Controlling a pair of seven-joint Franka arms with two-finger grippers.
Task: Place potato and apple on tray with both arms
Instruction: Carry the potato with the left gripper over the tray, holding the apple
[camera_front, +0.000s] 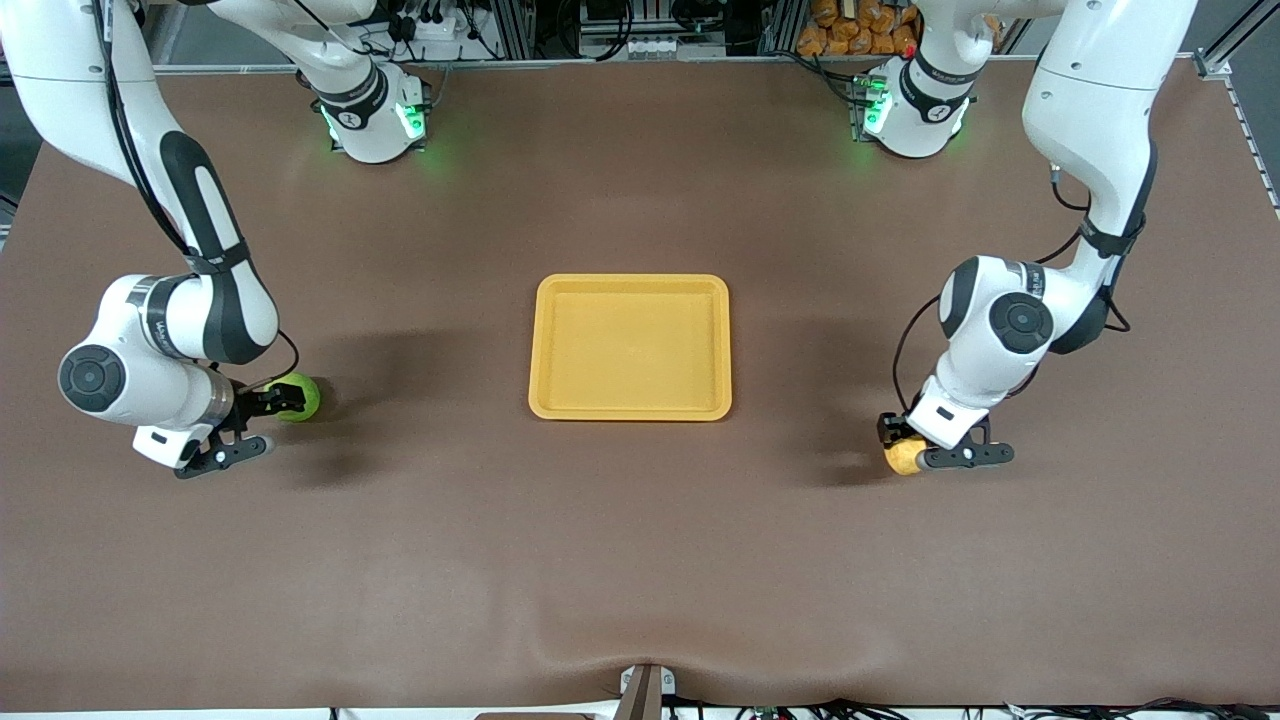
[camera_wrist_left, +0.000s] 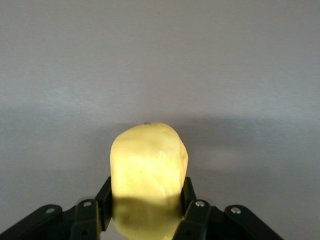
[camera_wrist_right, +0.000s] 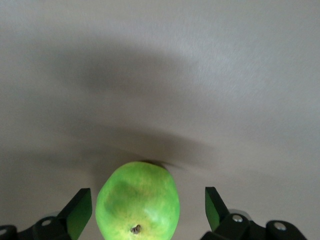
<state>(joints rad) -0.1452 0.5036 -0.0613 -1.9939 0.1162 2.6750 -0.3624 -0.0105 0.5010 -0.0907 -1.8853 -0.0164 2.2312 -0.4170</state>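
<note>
At the right of the front frame, below mid-height, the left gripper (camera_front: 908, 444) is seen clamped on the potato (camera_front: 902, 457), which is held above the table (camera_front: 640, 560) toward the left arm's end; in the left wrist view the potato (camera_wrist_left: 148, 170) is pinched between both fingers (camera_wrist_left: 189, 192). At the left of the front frame the right gripper (camera_front: 262, 420) is held wide, with the apple (camera_front: 298, 397) sitting between its fingers and not yet gripped; a gap on each side of the apple (camera_wrist_right: 137, 202) is shown in the right wrist view. The tray (camera_front: 545, 345) lies empty at the centre of the frame, well apart from both fruits. The step in hand is judged to be the grasping: the right fingers should be closed evenly about the apple's widest part so that it is not rolled away, and the potato, already lifted, should be carried over the tray's rim
</note>
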